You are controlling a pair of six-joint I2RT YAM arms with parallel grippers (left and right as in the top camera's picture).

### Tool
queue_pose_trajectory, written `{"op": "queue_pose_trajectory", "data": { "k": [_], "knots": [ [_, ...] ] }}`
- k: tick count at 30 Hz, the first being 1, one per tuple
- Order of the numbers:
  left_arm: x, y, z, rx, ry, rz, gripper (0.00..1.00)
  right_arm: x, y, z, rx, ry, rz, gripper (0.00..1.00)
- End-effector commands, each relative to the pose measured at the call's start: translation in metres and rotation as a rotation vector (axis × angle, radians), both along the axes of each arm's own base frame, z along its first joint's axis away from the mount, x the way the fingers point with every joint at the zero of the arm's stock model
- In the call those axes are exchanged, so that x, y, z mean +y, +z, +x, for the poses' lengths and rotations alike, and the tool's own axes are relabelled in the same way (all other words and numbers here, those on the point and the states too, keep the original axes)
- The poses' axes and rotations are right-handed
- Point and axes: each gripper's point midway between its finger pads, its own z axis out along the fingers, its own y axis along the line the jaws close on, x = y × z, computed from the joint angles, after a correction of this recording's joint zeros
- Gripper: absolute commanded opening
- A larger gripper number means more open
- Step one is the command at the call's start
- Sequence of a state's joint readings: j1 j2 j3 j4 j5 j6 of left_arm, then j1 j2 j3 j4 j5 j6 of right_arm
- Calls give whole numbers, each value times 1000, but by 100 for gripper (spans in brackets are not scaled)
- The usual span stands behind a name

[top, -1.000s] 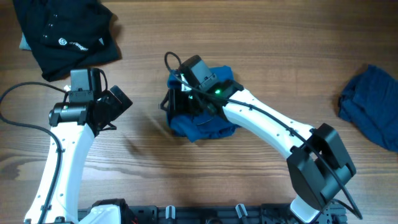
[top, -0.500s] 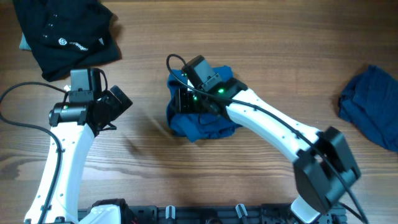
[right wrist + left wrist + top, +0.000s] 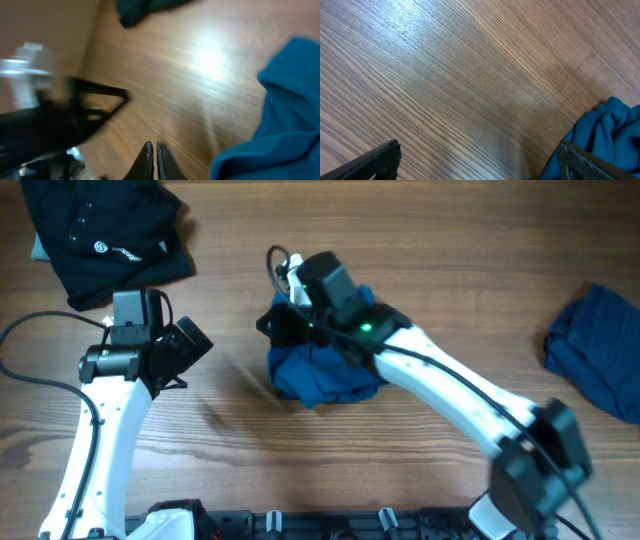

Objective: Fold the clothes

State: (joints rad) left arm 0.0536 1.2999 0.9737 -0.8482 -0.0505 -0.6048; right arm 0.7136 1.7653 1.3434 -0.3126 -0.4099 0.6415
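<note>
Pinching shut on nothing, the right gripper [image 3: 153,151] hangs just left of the crumpled mid-blue T-shirt [image 3: 325,380] at mid-table (soft, light, sure to slump). A hem or sleeve edge looks the best hold. The left gripper [image 3: 188,348] gapes wide and empty; the darker garment [image 3: 600,360] lies far right.

Wooden table [image 3: 420,240], glossy glare

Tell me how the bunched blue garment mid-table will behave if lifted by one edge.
The bunched blue garment looks floppy: it lies in soft, rumpled folds, so it would probably drape and unfurl when lifted. Pushed across the wooden table, it would likely crumple and bunch further rather than slide as one piece.
</note>
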Motion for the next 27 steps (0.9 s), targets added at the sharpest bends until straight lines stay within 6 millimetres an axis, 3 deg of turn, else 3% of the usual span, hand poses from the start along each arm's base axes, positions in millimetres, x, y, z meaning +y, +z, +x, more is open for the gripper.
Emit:
{"op": "queue_pose_trajectory", "data": {
  "k": [1, 8, 10, 13, 18, 23, 27],
  "knots": [
    [0, -5, -2, 18, 10, -12, 100, -4, -68, 12, 73, -35, -119, 4],
    [0, -5, -2, 18, 10, -12, 100, -30, -158, 26, 207, -91, -251, 4],
    [0, -6, -3, 22, 10, -12, 100, -37, -168, 29, 216, -94, -265, 4],
    [0, -6, -4, 25, 10, -12, 100, -43, -164, 36, 181, -75, -265, 4],
    [0, -6, -4, 25, 7, -11, 100, -34, -124, 41, 116, 22, -143, 4],
    [0, -6, -4, 25, 7, -11, 100, -25, -34, 45, -30, 87, 44, 5],
    [0, -6, -4, 25, 7, -11, 100, -33, 30, 50, -166, 69, 119, 8]
  ]
}}
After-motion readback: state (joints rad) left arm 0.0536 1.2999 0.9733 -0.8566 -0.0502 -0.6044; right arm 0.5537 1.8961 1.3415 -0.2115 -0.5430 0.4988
